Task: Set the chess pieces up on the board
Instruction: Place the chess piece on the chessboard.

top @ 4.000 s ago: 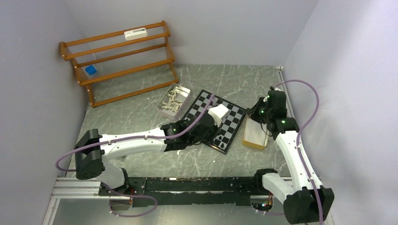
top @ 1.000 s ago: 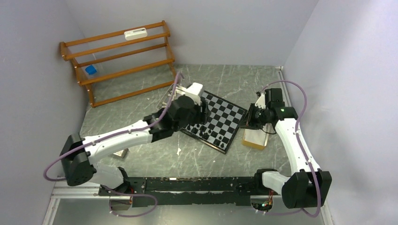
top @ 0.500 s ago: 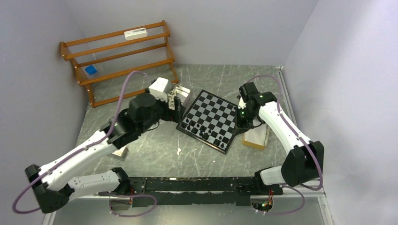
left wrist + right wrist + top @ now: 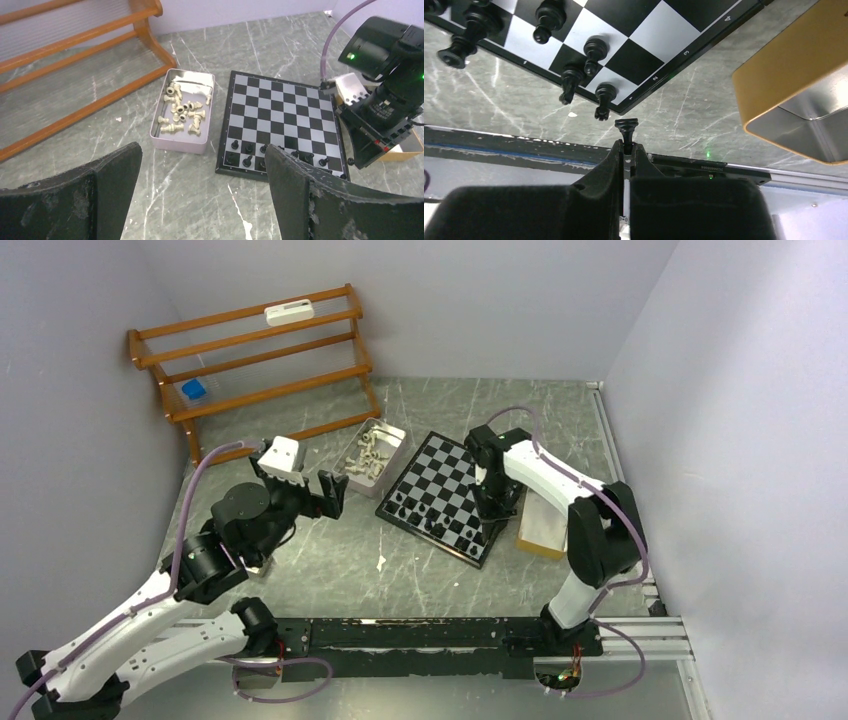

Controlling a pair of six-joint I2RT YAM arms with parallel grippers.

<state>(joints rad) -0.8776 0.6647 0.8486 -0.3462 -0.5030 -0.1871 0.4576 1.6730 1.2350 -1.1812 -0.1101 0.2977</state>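
Note:
The board (image 4: 455,465) lies mid-table, with several black chess pieces (image 4: 425,515) standing along its near edge. Cream chess pieces (image 4: 182,112) lie in a pink tin (image 4: 182,142) left of the board (image 4: 285,107). My left gripper (image 4: 200,200) hangs open and empty above bare table, left of the tin. My right gripper (image 4: 625,147) is shut on one black piece (image 4: 626,127), held just off the board's (image 4: 634,25) near right corner. Other black pieces (image 4: 594,50) stand on the squares beside it. In the top view the right gripper (image 4: 497,505) is at the board's right edge.
A yellow tin (image 4: 545,530) sits right of the board, close to the right gripper. A wooden slatted rack (image 4: 255,370) stands at the back left, with a blue object (image 4: 193,390) and a white one (image 4: 288,311) on it. A metal rail (image 4: 400,630) runs along the near edge.
My left arm has drawn back leftward from the board's left corner, past the tin, and its jaws have opened wide. My right arm has come lower and moved along the board's right edge toward the near corner.

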